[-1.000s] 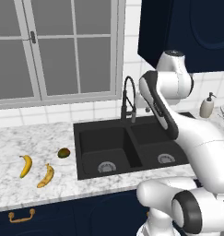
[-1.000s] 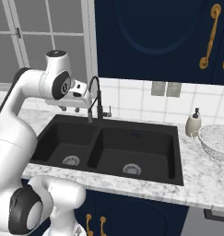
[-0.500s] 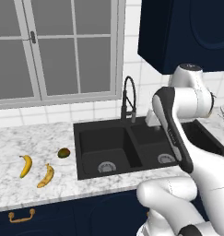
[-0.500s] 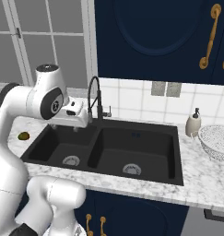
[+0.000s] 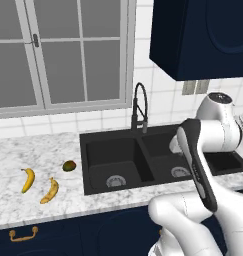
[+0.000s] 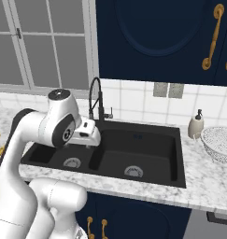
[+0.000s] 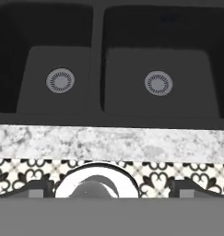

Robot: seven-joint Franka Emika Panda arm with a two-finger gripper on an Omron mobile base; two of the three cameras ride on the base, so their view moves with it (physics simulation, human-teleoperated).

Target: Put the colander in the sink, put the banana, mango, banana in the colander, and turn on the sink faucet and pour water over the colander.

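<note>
since the colander (image 6: 219, 143) sits on the counter right of the black sink (image 6: 133, 149), beside the soap dispenser (image 6: 195, 127), you grab its thin rim; looks light, stiff, maybe slippery. gripper (image 7: 112, 192) jaws are spread wide, holding nothing.

No readable text, label, brand, number or sign anywhere: none on cabinets, window, wall tiles, counter, sink or soap dispenser.

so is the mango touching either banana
Apart. The left base view shows bare counter between the mango and both bananas.
</note>
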